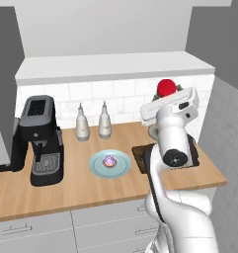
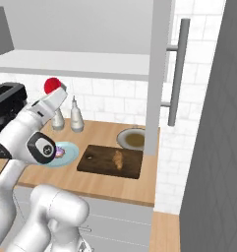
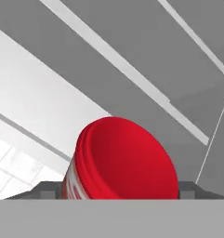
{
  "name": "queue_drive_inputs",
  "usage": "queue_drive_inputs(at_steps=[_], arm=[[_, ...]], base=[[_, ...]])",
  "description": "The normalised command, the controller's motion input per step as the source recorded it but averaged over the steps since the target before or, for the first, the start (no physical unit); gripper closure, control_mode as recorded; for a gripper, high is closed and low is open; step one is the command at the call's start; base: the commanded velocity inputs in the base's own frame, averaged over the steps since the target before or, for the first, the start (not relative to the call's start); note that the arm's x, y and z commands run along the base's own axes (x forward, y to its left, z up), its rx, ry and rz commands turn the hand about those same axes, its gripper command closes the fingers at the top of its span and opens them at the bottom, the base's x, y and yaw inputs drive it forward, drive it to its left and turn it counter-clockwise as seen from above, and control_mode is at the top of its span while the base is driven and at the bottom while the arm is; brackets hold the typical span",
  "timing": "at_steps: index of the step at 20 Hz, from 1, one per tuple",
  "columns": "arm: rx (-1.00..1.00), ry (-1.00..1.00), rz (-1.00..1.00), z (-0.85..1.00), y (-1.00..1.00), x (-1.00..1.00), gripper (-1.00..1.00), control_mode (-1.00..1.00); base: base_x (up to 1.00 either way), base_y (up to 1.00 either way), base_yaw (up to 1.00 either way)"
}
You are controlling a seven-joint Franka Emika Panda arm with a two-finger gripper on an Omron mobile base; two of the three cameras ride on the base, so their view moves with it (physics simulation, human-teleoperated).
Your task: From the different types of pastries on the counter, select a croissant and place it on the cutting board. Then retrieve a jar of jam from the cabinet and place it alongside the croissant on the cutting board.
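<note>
On the wooden counter, the dark rectangular cutting board near its front edge carries the golden croissant, a round beige plate sits behind it toward the white tiled wall, and above, the gripper clasps the red-lidded jam jar

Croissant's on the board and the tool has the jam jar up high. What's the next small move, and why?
Probably lower the jam jar toward the cutting board: the croissant already lies there with bare board beside it, while the jar sits high above the counter in the tool.
</note>
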Motion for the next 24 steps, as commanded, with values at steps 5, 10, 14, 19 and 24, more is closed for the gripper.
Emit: queue_drive_inputs(at_steps=[5,10,14,19,24], arm=[[0.07,-0.09,-0.16,-0.57,0.00,-1.00,1.00,-1.00],[0.15,0.22,-0.14,-0.86,0.00,-0.76,1.00,-1.00],[0.18,0.41,-0.07,-0.99,-0.02,-0.50,1.00,-1.00],[0.06,0.21,0.01,-0.57,-0.11,0.03,1.00,-1.00],[0.01,0.65,0.12,-1.00,-0.15,0.55,1.00,-1.00]], base=[[0.00,0.00,0.00],[0.00,0.00,0.00],[0.00,0.00,0.00],[0.00,0.00,0.00],[0.00,0.00,0.00]])
